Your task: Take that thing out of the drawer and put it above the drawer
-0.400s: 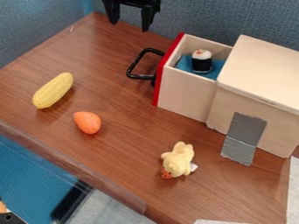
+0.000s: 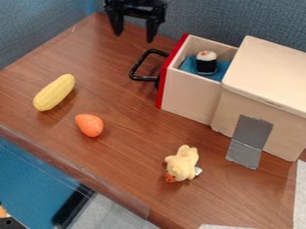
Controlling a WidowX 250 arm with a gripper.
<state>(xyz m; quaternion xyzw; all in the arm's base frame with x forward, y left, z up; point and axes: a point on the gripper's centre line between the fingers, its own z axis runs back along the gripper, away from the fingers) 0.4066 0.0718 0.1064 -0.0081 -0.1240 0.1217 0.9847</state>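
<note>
Gripper [image 2: 135, 36]: top edge of view, above the table [image 2: 119, 152]; fingers spread apart, i.e. open.
Sushi piece [image 2: 206, 65]: inside open drawer [image 2: 190, 95], on blue lining [image 2: 189, 66], upright; lower right of gripper.
Handle [image 2: 143, 78]: black, below gripper, on red drawer front.
Wooden box [image 2: 263, 67]: farther right of gripper, drawer protruding from it.
Corn [image 2: 54, 92]: lower left of gripper.
Orange object [image 2: 90, 125]: below gripper, slightly left.
Yellow plush [image 2: 183, 164]: well below gripper, rightward.

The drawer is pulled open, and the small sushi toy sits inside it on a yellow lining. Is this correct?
Only the colour is wrong: the camera view shows a blue lining, not yellow. The drawer is pulled open and the small sushi toy sits inside it.
</note>
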